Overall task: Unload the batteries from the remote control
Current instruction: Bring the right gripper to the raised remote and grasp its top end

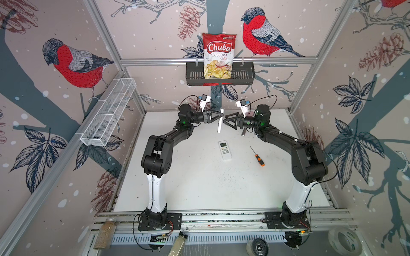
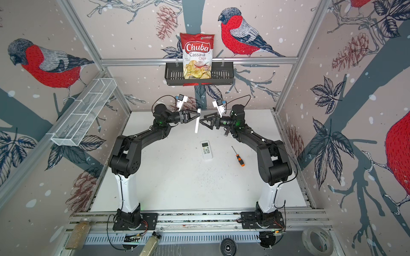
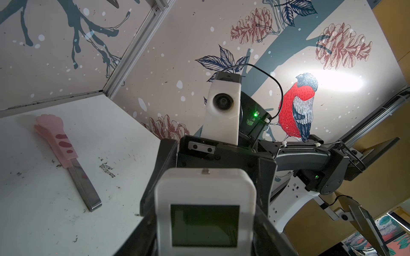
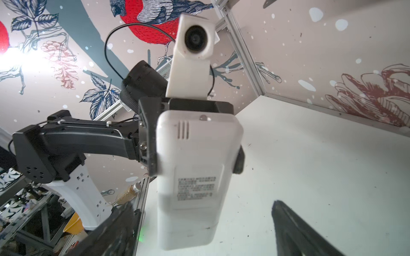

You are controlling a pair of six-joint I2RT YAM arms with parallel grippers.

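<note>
- The left gripper [image 1: 218,117] is clamped on the held remote [image 1: 219,127] and carries it clear of the table [image 1: 199,181], over the far middle.
- In both top views the held remote [image 2: 196,126] stands nearly upright, seen edge-on. The grip sits on its upper half.
- Left wrist view: the display of the held remote [image 3: 205,210] faces this camera.
- Right wrist view: the back of the held remote [image 4: 195,177] faces this camera and bears a printed label. The left gripper's fingers [image 4: 150,155] press on its two long sides.
- Batteries: not visible in any view. The back panel of the held remote looks closed.
- The right gripper [image 1: 224,119] is spread wide and holds nothing. Its tips point at the held remote and lie just beside it. Contact cannot be determined.
- A second remote [image 1: 225,150] lies face up on the table, nearer the arm bases than the held remote.
- A screwdriver [image 1: 257,156] lies to the right of the second remote, apart from it.
- A pink-handled tool [image 3: 66,159] lies flat on the table, under the right arm.
</note>
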